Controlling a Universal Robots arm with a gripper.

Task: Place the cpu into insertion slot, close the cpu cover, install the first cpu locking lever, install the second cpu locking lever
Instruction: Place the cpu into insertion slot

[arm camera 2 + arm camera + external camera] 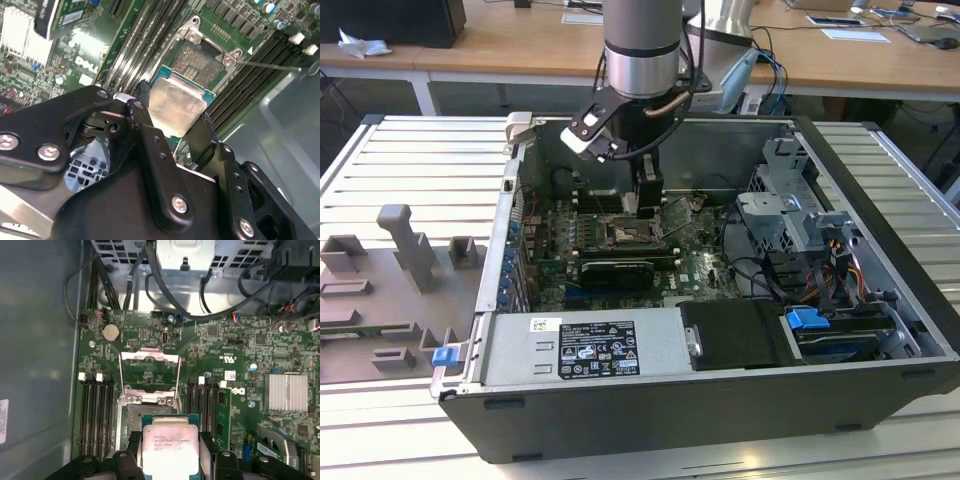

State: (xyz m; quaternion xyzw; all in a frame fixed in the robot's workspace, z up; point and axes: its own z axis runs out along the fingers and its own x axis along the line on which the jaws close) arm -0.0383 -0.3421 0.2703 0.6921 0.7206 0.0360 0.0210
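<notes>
Grey fixture blocks [408, 250]: on the tabletop [410, 160], at the exterior view's left of the computer case [880, 230].
Insertion slot [624, 237]: bare, on the green board [705, 265] inside the case.
Cpu cover [149, 371]: swung open beside the slot.
Gripper [646, 195]: pinching the cpu [170, 452] by two edges, close over the slot.

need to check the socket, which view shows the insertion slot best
The second wrist view: the insertion slot lies nearly whole and uncovered, beyond the cpu held in the gripper. In the first wrist view the cpu hides part of it; in the exterior view it is a small dark square.
</notes>
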